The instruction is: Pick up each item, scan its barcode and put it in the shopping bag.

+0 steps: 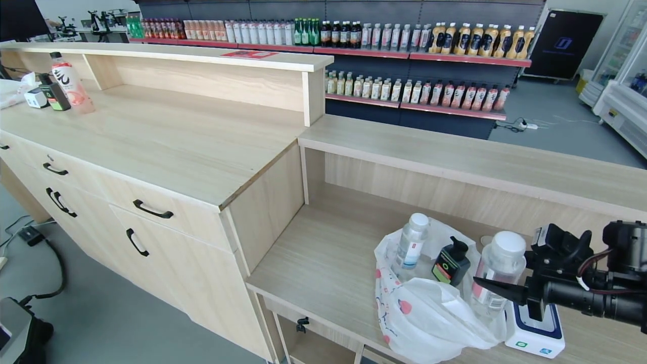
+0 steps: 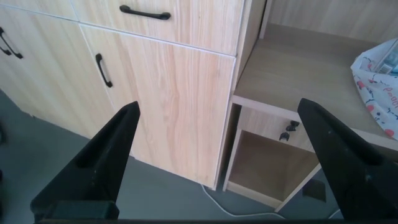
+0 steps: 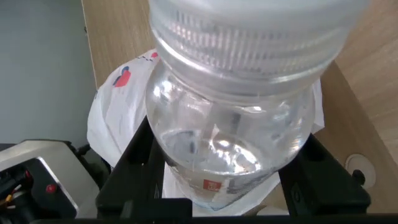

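Note:
My right gripper [image 1: 493, 289] is shut on a clear bottle [image 1: 498, 268] with a wide white cap, its fingers on either side of the bottle's body [image 3: 217, 149]. It holds the bottle upright over the right side of the white printed shopping bag [image 1: 429, 313], just left of the white-and-blue scanner [image 1: 536, 336] on the low counter. In the bag stand a slim clear bottle [image 1: 410, 245] and a dark pump bottle [image 1: 451, 263]. My left gripper [image 2: 217, 168] hangs open over the floor, facing the cabinet doors, with nothing between its fingers.
A pink bottle [image 1: 68, 81], a dark green item [image 1: 54, 96] and a small white box [image 1: 35, 97] stand at the far left of the upper counter [image 1: 167, 136]. Drink shelves [image 1: 414, 55] line the back. A raised ledge [image 1: 455, 156] runs behind the low counter.

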You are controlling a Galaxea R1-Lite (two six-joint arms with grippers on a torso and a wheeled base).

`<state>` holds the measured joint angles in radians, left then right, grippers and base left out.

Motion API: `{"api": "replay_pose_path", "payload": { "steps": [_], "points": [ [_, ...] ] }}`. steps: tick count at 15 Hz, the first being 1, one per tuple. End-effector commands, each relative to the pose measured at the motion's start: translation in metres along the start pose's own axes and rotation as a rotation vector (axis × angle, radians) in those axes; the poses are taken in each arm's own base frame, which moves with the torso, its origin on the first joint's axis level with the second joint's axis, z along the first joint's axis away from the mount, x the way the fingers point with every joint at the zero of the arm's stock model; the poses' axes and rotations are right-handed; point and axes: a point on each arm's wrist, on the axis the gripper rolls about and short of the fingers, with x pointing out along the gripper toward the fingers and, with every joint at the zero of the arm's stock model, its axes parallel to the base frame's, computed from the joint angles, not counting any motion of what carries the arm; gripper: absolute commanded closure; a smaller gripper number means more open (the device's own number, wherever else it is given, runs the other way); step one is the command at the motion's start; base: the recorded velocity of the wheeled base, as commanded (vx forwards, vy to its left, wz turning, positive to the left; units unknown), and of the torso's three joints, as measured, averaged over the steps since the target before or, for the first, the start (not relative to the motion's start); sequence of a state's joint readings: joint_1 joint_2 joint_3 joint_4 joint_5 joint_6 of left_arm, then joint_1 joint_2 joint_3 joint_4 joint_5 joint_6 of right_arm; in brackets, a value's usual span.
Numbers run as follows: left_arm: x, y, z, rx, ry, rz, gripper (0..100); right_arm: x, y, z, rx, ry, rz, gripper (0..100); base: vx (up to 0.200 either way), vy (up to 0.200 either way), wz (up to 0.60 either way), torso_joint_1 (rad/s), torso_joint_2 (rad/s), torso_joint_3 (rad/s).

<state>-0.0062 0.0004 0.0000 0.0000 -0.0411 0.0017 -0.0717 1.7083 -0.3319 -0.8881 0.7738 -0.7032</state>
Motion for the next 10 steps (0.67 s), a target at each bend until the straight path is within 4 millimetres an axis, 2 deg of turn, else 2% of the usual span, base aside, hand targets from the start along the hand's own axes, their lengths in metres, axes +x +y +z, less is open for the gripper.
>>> {"api": "replay_pose_path", "payload": {
  "steps": [1,4,7,10],
  "points": [
    [0.000,0.000,0.000,0.000,0.001,0.000,0,0.004,-0.003,-0.009,0.026,-0.006,0.038,100,0.000,0.000,0.00,0.000,0.00,0.000],
    [0.000,0.000,0.000,0.000,0.001,0.000,0,0.007,-0.002,-0.017,0.057,-0.054,0.124,100,0.000,0.000,0.00,0.000,0.00,0.000],
    [0.000,0.000,0.000,0.000,0.001,0.000,0,0.016,-0.007,-0.030,0.067,-0.044,0.137,100,0.000,0.000,0.00,0.000,0.00,0.000],
    [0.000,0.000,0.000,0.000,0.001,0.000,0,0.033,-0.010,-0.049,0.062,-0.074,0.172,100,0.000,0.000,0.00,0.000,0.00,0.000]
  ]
}}
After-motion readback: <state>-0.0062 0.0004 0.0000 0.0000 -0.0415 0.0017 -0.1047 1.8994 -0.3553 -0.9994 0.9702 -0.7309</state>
